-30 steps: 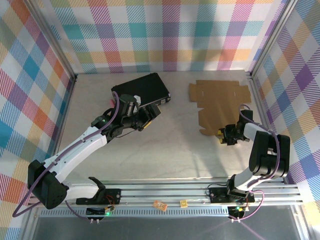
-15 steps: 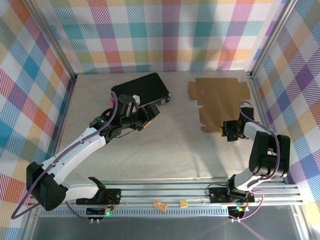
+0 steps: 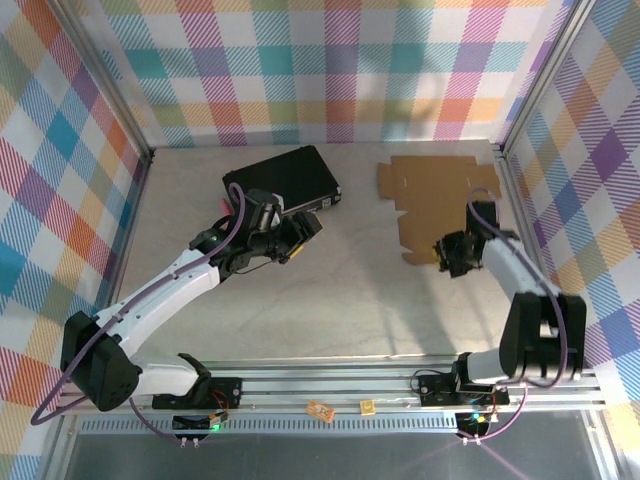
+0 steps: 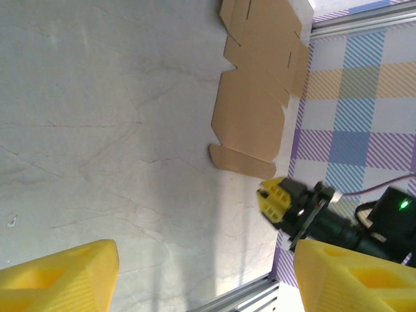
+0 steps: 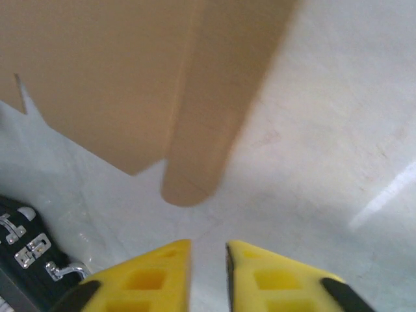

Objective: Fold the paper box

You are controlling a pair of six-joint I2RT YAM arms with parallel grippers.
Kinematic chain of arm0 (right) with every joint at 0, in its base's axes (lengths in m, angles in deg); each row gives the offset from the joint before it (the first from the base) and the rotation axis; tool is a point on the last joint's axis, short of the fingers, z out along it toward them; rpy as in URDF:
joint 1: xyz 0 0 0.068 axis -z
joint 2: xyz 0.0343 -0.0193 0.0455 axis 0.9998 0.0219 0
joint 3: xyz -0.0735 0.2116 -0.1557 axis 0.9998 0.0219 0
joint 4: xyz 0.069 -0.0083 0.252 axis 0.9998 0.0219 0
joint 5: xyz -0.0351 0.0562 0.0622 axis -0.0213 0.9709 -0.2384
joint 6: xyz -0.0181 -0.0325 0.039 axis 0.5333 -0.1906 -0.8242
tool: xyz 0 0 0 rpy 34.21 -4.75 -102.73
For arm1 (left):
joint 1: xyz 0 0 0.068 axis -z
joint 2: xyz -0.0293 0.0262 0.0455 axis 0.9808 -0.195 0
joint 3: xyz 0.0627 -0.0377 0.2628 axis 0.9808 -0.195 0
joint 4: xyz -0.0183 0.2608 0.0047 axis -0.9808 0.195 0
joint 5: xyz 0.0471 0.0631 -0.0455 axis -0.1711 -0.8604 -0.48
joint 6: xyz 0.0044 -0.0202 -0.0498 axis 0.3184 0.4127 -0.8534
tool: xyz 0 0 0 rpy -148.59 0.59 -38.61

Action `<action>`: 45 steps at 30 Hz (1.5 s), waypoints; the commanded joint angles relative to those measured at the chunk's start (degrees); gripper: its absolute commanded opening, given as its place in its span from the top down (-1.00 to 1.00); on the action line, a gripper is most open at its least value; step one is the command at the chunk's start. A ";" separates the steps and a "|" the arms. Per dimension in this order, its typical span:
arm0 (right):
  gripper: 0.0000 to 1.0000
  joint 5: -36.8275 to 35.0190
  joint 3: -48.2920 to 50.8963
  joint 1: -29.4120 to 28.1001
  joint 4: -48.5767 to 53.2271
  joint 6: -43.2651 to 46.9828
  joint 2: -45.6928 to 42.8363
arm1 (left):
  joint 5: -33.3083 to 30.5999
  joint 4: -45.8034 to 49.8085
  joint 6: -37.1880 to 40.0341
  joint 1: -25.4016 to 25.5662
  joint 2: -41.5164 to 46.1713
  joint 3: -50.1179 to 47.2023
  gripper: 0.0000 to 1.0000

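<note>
The paper box (image 3: 436,198) is a flat brown die-cut sheet lying at the table's far right, also seen in the left wrist view (image 4: 257,97). My right gripper (image 3: 444,253) hovers just off its near edge. In the right wrist view a rounded flap (image 5: 198,140) of the paper box lies right ahead of the right gripper (image 5: 208,260). Its yellow fingertips (image 5: 153,273) stand slightly open with nothing between them. My left gripper (image 3: 300,232) is wide open over bare table beside the black case, far from the sheet. Its yellow fingers (image 4: 62,276) frame the bottom of its view.
A black hard case (image 3: 285,180) with metal latches (image 5: 29,253) lies at the back left. The aluminium frame rail (image 3: 510,190) runs close along the sheet's right side. Open tabletop (image 3: 350,290) stretches between the two arms.
My right gripper has crept away from the near edge, closer to the sheet's near flap, and its arm has stretched out. The left arm shifted only slightly.
</note>
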 commanded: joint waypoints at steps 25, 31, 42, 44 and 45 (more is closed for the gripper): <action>0.36 12.24 -3.16 -21.13 2.43 -24.12 19.92 | 3.47 6.48 1.09 -0.24 -7.42 0.01 -0.37; 0.32 11.34 -11.89 -22.29 8.40 -20.21 16.14 | 4.53 6.08 0.55 -0.24 -10.22 -1.22 -0.35; 0.26 -0.67 -29.29 -12.37 22.06 15.37 22.40 | 1.29 12.43 20.38 -0.76 -29.83 20.47 -0.31; 0.25 1.14 -30.66 -11.44 22.72 18.24 25.51 | 0.93 13.66 23.57 -1.02 -35.80 25.86 -0.27; 0.25 0.89 -31.32 -11.18 23.47 19.33 26.91 | 0.61 14.29 24.64 -1.18 -38.78 28.62 -0.27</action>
